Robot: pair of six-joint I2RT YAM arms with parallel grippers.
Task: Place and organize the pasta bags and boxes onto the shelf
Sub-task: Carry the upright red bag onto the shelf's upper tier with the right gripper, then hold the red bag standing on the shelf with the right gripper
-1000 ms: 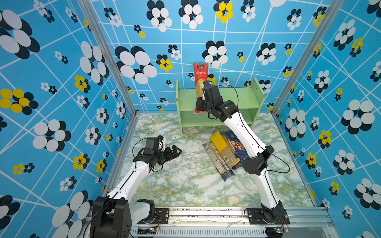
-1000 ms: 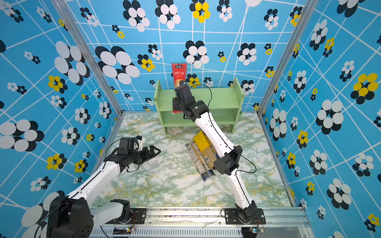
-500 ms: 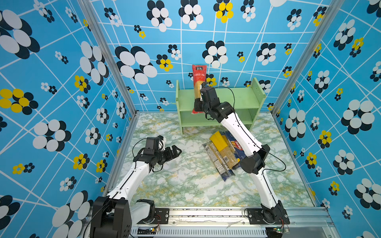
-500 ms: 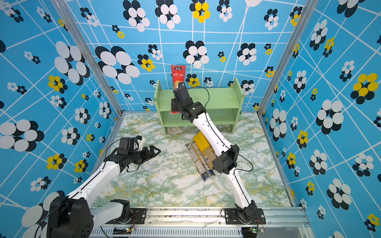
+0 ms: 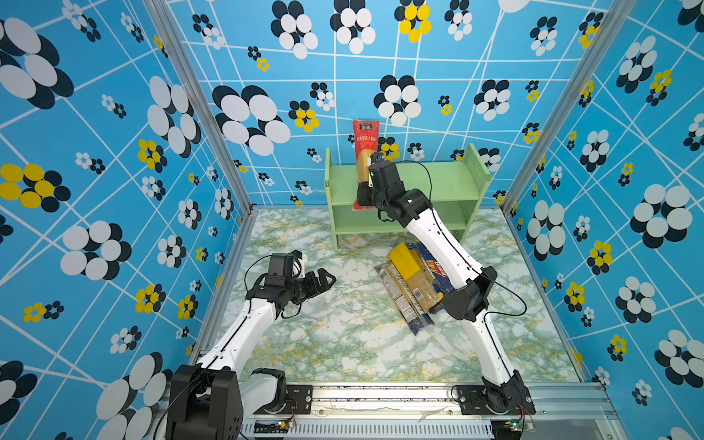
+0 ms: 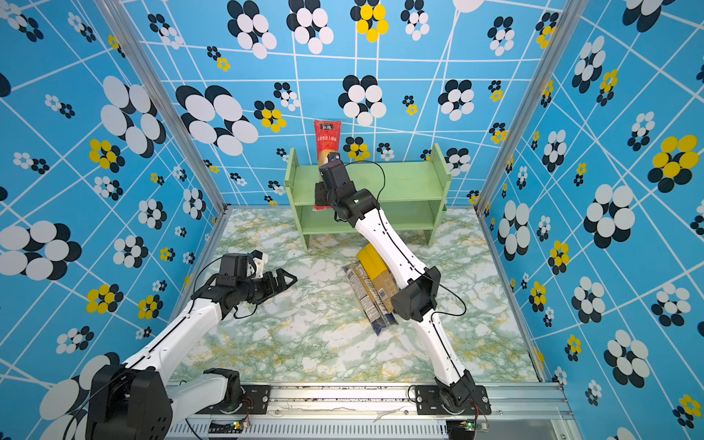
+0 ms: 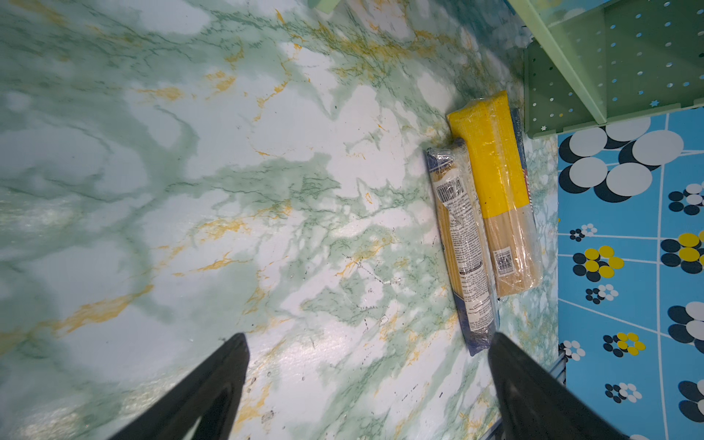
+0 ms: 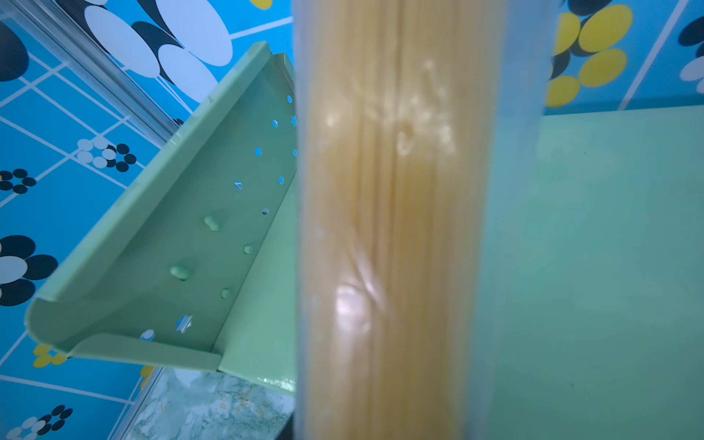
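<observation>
Counted two pincers, one shelf (image 5: 449,183), four packs. Right pincer (image 5: 365,192) clenched on the upright red bag (image 5: 365,141), shelf just beyond it. Left pincer (image 5: 324,280) released over the table (image 5: 343,335). Yellow bag (image 5: 404,263), labelled bag (image 5: 400,295) and blue box (image 5: 438,272) lay piled under the right arm. Right wrist view showed only noodles; both top views showed the red ends.
</observation>
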